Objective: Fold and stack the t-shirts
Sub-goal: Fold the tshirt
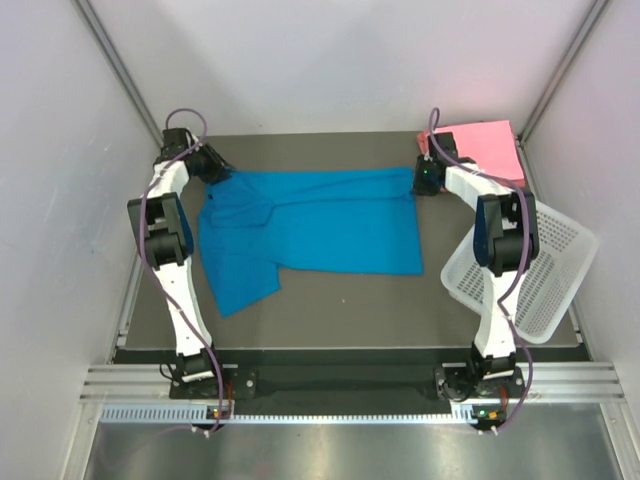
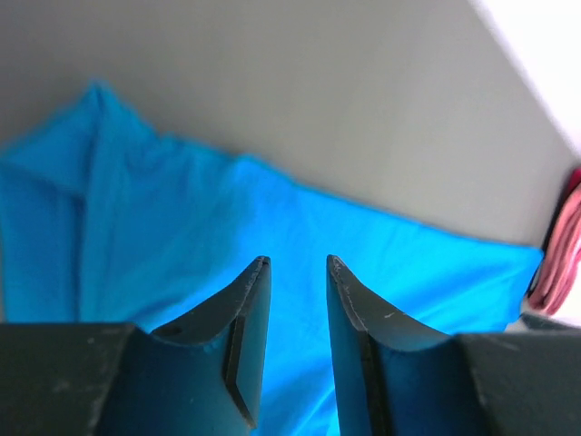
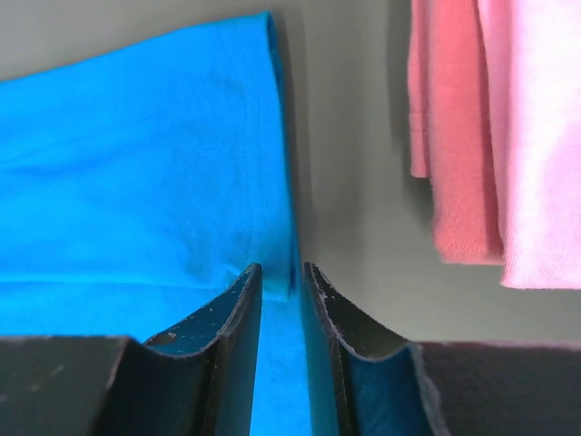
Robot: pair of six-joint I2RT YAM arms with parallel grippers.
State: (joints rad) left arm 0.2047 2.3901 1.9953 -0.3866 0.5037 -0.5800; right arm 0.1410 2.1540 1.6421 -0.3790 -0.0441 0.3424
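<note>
Blue t-shirt (image 1: 320, 225) lies spread flat across the middle of the dark worktop (image 1: 350, 310), its long side running from 9 o'clock to 3 o'clock in the overhead view; its left part is rumpled, with a flap reaching down toward 7 o'clock. The pink t-shirts (image 1: 485, 145) sit folded in a flat stack in the corner at 1 o'clock, apart from the blue cloth; a strip of bare worktop shows between them in the right wrist view. A white perforated basket (image 1: 550, 270) rests tilted at the worktop's edge at 4 o'clock. The left tool (image 1: 207, 163) is at the shirt's far left corner, at 10 o'clock; its jaws stand narrowly apart with blue cloth filling the view behind them; whether they pinch the cloth cannot be told. The right tool (image 3: 281, 268) is at the shirt's far right corner, near 1 o'clock; its jaws are narrow, the shirt's hem runs into the gap between them; whether they grip it cannot be told.
</note>
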